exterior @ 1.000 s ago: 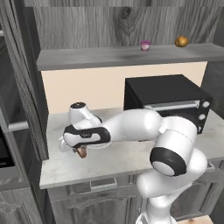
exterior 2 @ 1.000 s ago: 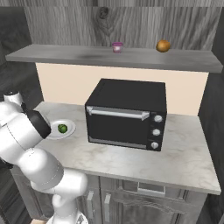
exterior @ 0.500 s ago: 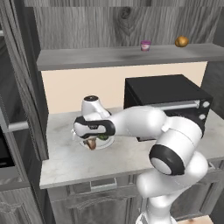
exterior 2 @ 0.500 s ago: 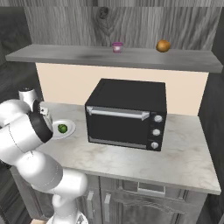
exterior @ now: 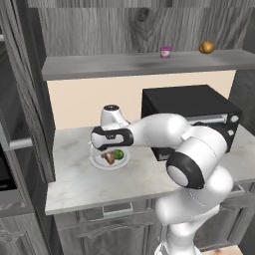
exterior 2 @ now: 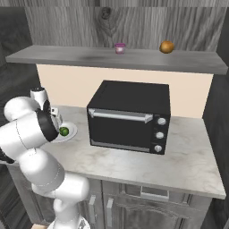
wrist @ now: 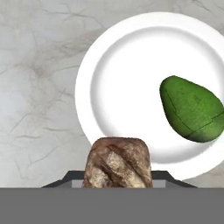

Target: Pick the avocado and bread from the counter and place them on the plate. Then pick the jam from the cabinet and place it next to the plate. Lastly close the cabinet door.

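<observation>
Holding one bread [wrist: 118, 162]; one avocado [wrist: 192, 108] on the plate [wrist: 127, 87]

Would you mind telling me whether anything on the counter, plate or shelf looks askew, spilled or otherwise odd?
Nothing stands out. The avocado lies intact on the plate, the gripper holds the bread above its rim, and the jam stands upright on the cabinet shelf.

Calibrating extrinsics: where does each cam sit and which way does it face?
Left base view: behind-left of arm, facing counter; arm enters lower right.
Right base view: behind-right, facing toaster oven; arm at lower left.
Hand view: on the hand, looking down; claw holds bread over plate.
All three share the avocado.
</observation>
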Motion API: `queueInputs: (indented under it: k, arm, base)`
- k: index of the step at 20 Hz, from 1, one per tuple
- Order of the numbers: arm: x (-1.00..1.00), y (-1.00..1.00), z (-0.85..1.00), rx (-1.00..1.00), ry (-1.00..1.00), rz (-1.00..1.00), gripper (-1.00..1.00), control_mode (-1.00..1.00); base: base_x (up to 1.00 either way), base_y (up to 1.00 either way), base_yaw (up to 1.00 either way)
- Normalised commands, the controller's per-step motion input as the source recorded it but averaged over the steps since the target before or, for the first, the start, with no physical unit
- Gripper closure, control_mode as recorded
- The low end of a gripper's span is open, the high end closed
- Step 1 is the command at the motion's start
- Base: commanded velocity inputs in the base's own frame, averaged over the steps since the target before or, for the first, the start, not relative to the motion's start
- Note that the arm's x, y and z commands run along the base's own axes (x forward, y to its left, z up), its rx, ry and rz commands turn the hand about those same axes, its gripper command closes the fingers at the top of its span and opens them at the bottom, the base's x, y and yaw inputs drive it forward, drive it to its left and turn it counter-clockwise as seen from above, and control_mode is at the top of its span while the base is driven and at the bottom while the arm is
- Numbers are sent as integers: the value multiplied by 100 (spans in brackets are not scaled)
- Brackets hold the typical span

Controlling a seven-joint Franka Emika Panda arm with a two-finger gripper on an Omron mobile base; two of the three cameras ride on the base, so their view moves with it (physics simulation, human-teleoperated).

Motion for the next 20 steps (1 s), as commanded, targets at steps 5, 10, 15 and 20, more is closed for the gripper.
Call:
queueInputs:
  k: [5,10,15,20]
  arm:
    - [33,-2,-9,0,0,-1,100,-100]
    - [33,0,-16,0,0,0,100,-100]
    - [27,0,-17,-1,0,-1,100,-100]
    - [20,0,-23,-2,0,-1,100,-100]
  base:
    - [0,0,0]
    - [0,0,0]
    - [0,0,0]
    - [0,0,0]
